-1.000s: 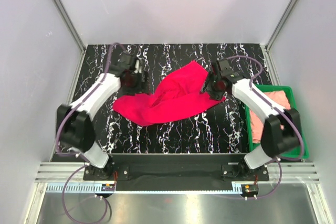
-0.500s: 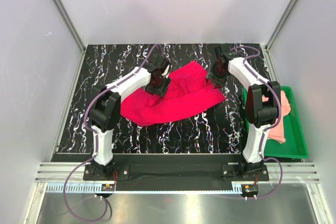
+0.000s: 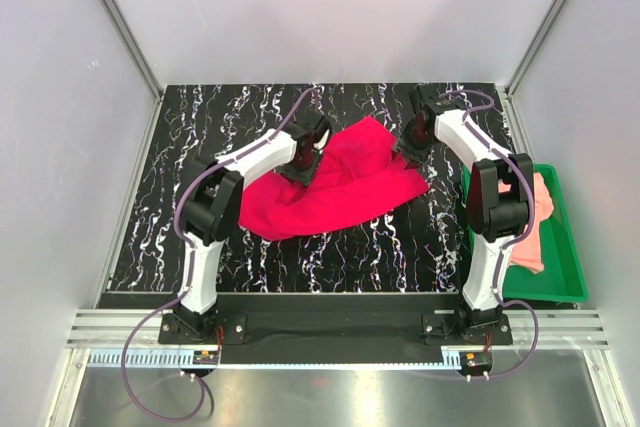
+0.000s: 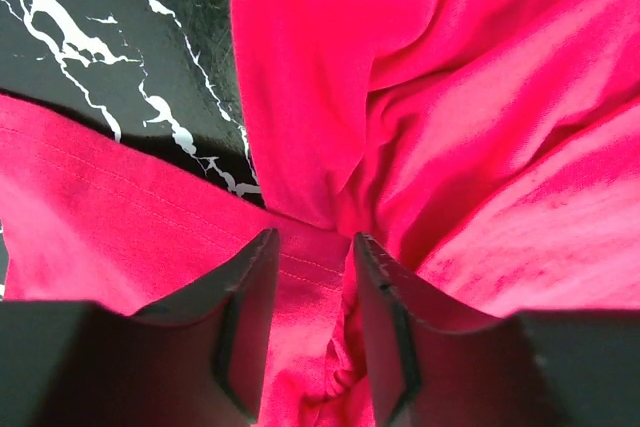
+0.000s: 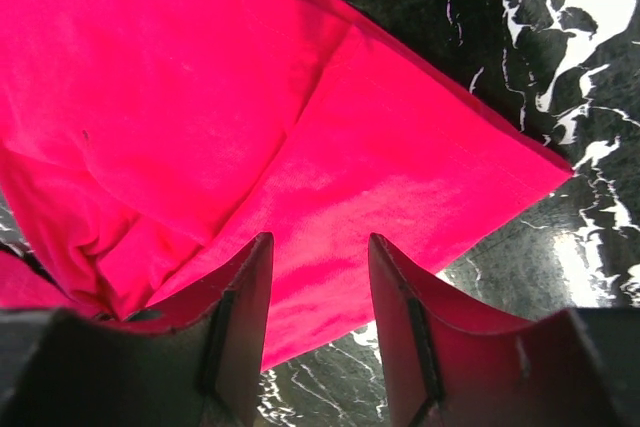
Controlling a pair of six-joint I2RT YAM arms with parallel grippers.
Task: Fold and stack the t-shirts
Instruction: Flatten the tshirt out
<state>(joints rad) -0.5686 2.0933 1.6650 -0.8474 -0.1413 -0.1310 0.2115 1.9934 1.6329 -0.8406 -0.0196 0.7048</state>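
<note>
Jaws first: on the left gripper (image 4: 312, 247) they stand part-way apart astride a bunched hem of the red t-shirt (image 3: 330, 192). I cannot tell whether they bite it or merely straddle it. On the right gripper (image 5: 320, 247) they are spread over a flat panel near the shirt's corner, with nothing pinched that I can see.

Nearest me, on the right, the pink t-shirt (image 3: 528, 245) lies crumpled in the green tray (image 3: 572, 277), under the right arm's elbow. On the middle of the bench (image 3: 180, 177) the red shirt lies rumpled, its long axis running from near-left to far-right. Both grippers sit along its far edge, the left toward the middle and the right at the far-right corner, and a good part of the cloth lies between and beyond them.

I judge the coming move depends on both ends of that far edge being held. Both arms reach well forward. The left slants inward and the right runs almost straight up its side, with both wrists pitched down at the cloth.
</note>
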